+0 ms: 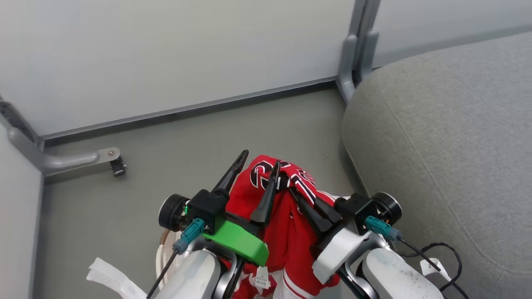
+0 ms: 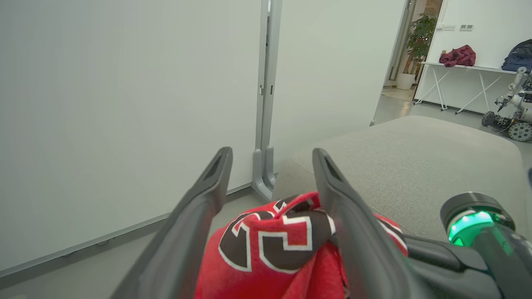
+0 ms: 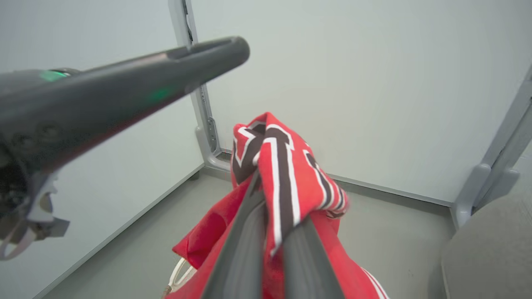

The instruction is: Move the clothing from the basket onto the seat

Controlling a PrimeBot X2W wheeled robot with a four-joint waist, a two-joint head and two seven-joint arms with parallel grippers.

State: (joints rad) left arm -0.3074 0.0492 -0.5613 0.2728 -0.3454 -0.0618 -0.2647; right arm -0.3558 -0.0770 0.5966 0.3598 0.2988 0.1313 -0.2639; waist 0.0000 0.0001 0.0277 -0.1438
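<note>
— What hangs there?
— Soft red clothing (image 1: 286, 232) with black, white-edged lettering. It is bunched at the top and droops lengthwise downward, near the rounded grey fabric seat (image 1: 449, 137).
— And the claws?
— The right gripper (image 1: 291, 187) pinches the bunch. The left gripper (image 1: 259, 160) stands wide beside it, above a smooth grey floor (image 1: 187, 137) and before pale wall panels (image 1: 166, 54).

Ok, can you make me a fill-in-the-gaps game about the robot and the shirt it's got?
1. The right gripper is shut on the clothing, which is mostly ___.
2. The left gripper is ___, close beside the clothing.
3. The seat, on the robot's right, is coloured ___.

Missing words: red; open; grey.
</note>
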